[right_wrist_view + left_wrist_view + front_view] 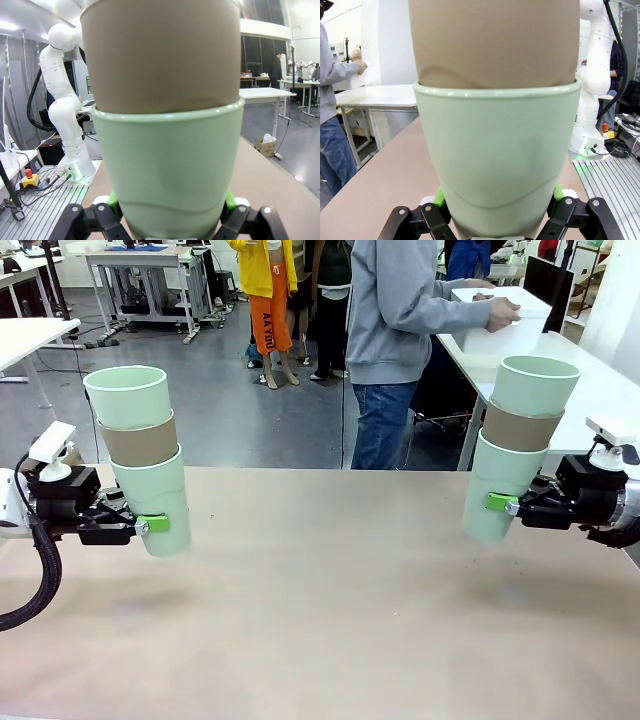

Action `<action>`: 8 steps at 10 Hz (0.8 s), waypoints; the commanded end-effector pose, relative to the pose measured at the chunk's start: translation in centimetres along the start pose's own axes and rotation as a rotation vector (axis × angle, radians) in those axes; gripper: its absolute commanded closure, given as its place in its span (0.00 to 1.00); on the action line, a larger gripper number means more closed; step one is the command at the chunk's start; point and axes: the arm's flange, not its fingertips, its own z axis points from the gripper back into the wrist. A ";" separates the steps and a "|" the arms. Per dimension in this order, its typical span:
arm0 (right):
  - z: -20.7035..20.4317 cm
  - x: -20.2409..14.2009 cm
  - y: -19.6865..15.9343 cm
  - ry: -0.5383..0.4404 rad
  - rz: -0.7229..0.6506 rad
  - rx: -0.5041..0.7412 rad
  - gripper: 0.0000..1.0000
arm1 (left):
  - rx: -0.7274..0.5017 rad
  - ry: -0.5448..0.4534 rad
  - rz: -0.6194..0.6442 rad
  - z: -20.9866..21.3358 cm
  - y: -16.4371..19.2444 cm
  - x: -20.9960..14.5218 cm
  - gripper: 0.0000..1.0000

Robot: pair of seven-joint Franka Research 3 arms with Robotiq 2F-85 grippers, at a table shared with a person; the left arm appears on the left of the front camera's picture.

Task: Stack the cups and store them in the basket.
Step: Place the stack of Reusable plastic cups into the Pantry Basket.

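At both wrists, cups [497, 165] mostly hide hands' [497, 200] [170, 205] pads [438, 198].

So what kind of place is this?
Probably a robotics lab, not a home: a white robot arm stands beside a red stop button, and plain work tables stand on a bare grey floor.

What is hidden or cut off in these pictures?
Left wrist view: the top edge cuts the left stack at its brown cup; the stack hides most of the pads of the left gripper.
Right wrist view: the same for the right stack and right gripper.
Front view: the person's hand covers part of the white basket; its inside is hidden.
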 end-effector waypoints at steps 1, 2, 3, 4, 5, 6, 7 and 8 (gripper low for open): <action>0.0 0.4 0.0 -0.001 0.010 0.002 0.15 | 0.000 -0.007 -0.013 0.1 0.0 0.4 0.16; 0.0 0.4 0.0 -0.001 0.010 0.002 0.15 | 0.000 -0.007 -0.013 0.1 0.0 0.4 0.16; 0.0 0.4 0.0 -0.001 0.010 0.002 0.15 | 0.000 -0.007 -0.013 0.1 0.0 0.4 0.16; 0.0 0.4 0.0 -0.001 0.010 0.002 0.15 | 0.000 -0.007 -0.013 0.1 0.0 0.4 0.16; 0.0 0.4 0.0 -0.001 0.010 0.002 0.15 | 0.000 -0.007 -0.013 0.1 0.0 0.4 0.16; 0.0 0.4 0.0 -0.001 0.010 0.002 0.15 | 0.000 -0.007 -0.013 0.1 0.0 0.4 0.16; 0.0 0.4 0.0 -0.001 0.010 0.002 0.15 | 0.000 -0.007 -0.013 0.1 0.0 0.4 0.16; 0.0 0.4 0.0 -0.001 0.010 0.002 0.15 | 0.000 -0.007 -0.013 0.1 0.0 0.4 0.16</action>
